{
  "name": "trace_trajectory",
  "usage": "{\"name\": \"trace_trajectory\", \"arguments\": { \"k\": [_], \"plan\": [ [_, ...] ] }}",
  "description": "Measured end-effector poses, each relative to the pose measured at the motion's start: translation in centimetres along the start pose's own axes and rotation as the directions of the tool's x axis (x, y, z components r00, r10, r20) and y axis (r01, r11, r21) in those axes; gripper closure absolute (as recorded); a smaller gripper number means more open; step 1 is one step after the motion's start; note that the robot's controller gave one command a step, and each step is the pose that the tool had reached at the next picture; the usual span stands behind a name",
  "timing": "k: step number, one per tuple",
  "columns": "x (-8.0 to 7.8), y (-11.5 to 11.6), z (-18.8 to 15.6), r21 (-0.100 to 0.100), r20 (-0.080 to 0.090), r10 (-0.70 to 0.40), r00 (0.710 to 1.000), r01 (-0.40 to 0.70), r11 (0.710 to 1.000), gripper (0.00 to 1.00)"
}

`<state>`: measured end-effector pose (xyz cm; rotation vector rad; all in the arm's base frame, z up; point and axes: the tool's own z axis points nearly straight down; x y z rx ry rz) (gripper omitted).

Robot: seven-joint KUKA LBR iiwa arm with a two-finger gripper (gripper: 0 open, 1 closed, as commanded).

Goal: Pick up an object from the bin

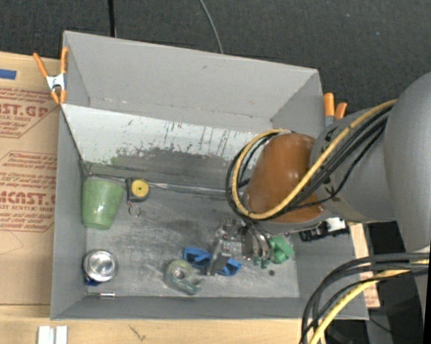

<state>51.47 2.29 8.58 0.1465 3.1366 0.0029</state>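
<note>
The gripper is low over a blue piece near the bin's front edge; a green cup lies by its left wall.

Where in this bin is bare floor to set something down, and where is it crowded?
Bare floor lies in the middle, between the green cup and the gripper. A smaller patch lies between the silver can and the clear roll. Crowded around the gripper: blue piece, clear roll.

The bin is showing grey, with dark streaks on its back wall. The cup is looking pale green. Beside the cup a small round thing is shining yellow, and a can near the cup is shining silver.
</note>
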Motion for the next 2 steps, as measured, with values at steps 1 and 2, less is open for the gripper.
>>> {"name": "trace_trajectory", "arguments": {
  "k": [1, 2],
  "plan": [
    [-0.07, 0.13, -4.00, 0.000, 0.002, -0.001, 1.000, 0.001, 1.000, 1.00],
    [-0.08, 0.23, -4.46, 0.000, 0.000, -0.003, 1.000, 0.003, 1.000, 1.00]
  ]
}}
